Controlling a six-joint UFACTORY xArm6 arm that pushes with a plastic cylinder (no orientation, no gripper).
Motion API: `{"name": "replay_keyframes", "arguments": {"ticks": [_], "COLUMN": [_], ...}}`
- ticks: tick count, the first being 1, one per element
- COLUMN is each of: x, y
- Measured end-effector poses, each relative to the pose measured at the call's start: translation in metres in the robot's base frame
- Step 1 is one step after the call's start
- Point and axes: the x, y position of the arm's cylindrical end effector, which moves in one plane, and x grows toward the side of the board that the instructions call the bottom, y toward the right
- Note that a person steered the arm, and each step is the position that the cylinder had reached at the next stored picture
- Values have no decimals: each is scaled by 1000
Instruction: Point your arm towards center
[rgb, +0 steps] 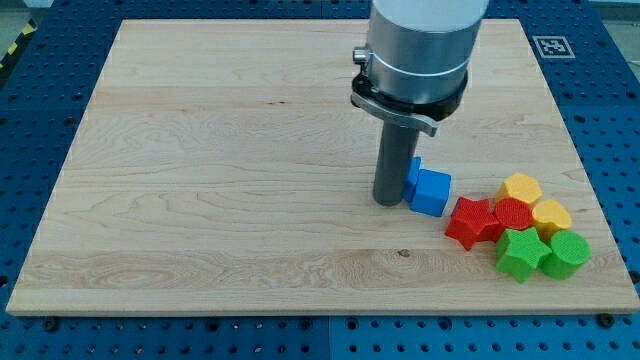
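Board centre (305, 170) lay just toward the view's left of my tip (387, 203) | tip, a bare rod with no jaws, touched the blue block (429, 191) | risk: a rightward drift would shove blue into the red star (472, 221).

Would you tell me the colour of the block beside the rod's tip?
Blue block, in the camera view.

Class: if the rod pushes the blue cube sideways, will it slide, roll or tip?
Probably slides: the blue cube sits on a flat face on smooth board. Rolling seems unlikely. Pushed off-centre by my tip, at its left, it may twist.
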Motion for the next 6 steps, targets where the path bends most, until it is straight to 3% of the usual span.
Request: {"name": "replay_keyframes", "arguments": {"ticks": [3,5,6], "x": [0,-3,-59], "y": [7,-151,-171]}}
